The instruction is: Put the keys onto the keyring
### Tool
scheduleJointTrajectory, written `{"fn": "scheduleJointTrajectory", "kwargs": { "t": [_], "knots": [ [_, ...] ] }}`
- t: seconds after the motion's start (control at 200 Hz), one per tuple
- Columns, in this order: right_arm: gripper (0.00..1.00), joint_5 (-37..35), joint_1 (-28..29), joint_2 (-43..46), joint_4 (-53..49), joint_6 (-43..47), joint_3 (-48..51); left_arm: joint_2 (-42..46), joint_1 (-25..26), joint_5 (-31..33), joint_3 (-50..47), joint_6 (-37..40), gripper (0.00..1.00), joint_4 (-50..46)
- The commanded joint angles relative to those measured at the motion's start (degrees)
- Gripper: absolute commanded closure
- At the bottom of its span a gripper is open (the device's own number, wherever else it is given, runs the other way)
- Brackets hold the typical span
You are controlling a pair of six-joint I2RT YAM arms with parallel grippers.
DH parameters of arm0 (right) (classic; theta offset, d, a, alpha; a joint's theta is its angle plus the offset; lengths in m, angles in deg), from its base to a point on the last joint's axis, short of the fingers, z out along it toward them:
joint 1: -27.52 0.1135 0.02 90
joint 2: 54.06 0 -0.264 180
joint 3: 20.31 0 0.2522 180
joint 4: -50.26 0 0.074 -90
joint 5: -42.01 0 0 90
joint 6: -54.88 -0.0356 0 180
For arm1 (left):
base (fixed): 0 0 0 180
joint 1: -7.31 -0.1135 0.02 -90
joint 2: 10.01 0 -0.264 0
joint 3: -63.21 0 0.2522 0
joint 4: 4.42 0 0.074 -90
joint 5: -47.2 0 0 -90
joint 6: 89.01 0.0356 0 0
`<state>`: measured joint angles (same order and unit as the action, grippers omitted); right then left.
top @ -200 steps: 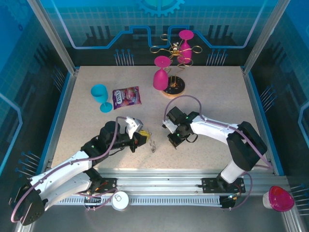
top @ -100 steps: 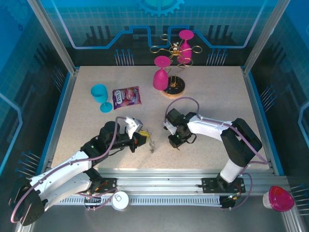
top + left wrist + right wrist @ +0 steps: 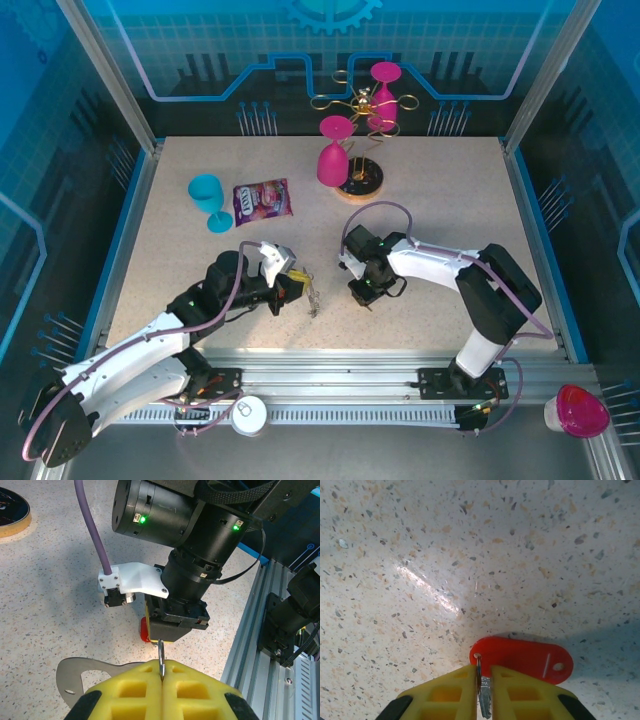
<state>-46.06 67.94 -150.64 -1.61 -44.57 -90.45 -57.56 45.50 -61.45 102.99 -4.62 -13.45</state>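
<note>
The keyring (image 3: 80,672), a flat grey metal plate, shows at the lower left of the left wrist view. My left gripper (image 3: 161,672) is shut on one of its thin wire rings (image 3: 161,657), holding it upright. From above, the keyring (image 3: 315,298) hangs at the left gripper (image 3: 297,287), well above the table. My right gripper (image 3: 365,293) points down at the table right in front of it. The key's red plastic head (image 3: 525,657) lies flat on the table. Its silver blade (image 3: 485,700) sits in the narrow gap of the right gripper (image 3: 484,672), filling it. The red head (image 3: 144,629) also peeks out under the right gripper.
A gold wire rack (image 3: 358,105) with pink glasses (image 3: 333,155) stands at the back. A blue cup (image 3: 208,198) and a snack bag (image 3: 262,200) lie at the back left. The aluminium rail (image 3: 250,645) of the table's front edge runs close by on the right.
The right gripper has shifted slightly left towards the keyring and settled lower on the table. The left arm and keyring have not moved.
</note>
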Motion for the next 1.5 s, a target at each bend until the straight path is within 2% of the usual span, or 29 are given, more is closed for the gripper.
{"fn": "scheduleJointTrajectory", "kwargs": {
  "t": [0.0,0.21,0.45,1.496],
  "knots": [
    [0.85,0.92,-0.61,-0.88,-1.31,0.01,-1.34,0.27,-0.23,-0.01,-0.46,0.55,1.0,0.84],
    [0.9,1.16,-0.65,-0.67,-1.18,0.02,-1.35,0.53,-0.23,0.11,-0.43,0.55,1.0,0.48],
    [0.85,0.88,-0.61,0.17,-1.61,0.0,-1.68,0.59,-0.23,0.15,-0.45,0.57,1.0,0.49],
    [0.89,0.88,-0.61,-1.1,-1.53,0.18,-1.76,0.71,-0.24,0.1,-0.35,0.65,1.0,0.08]
  ]
}}
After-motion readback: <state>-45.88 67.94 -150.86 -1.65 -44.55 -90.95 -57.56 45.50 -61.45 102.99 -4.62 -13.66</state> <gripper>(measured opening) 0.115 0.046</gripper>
